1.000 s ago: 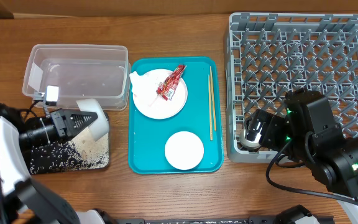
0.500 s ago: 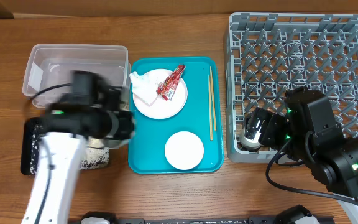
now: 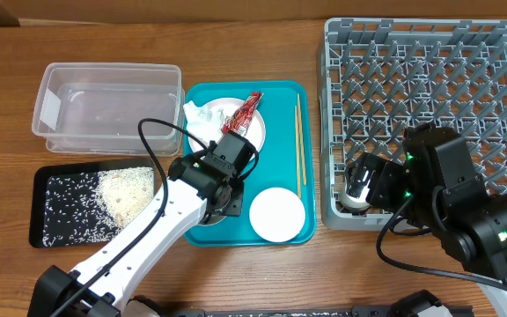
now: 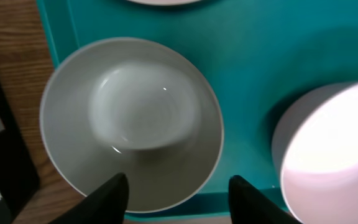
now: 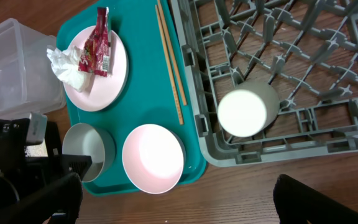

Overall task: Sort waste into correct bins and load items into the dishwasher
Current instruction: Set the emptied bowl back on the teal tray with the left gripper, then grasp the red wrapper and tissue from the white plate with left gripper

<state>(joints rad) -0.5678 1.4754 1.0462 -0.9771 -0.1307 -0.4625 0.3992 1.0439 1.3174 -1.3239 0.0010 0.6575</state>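
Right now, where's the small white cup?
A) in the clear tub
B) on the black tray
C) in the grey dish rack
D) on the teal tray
C: the right wrist view shows the white cup resting inside the grey dish rack, in the corner next to the teal tray.

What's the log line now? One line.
left gripper open over grey bowl on teal tray | right gripper open, cup in rack | rice on black tray
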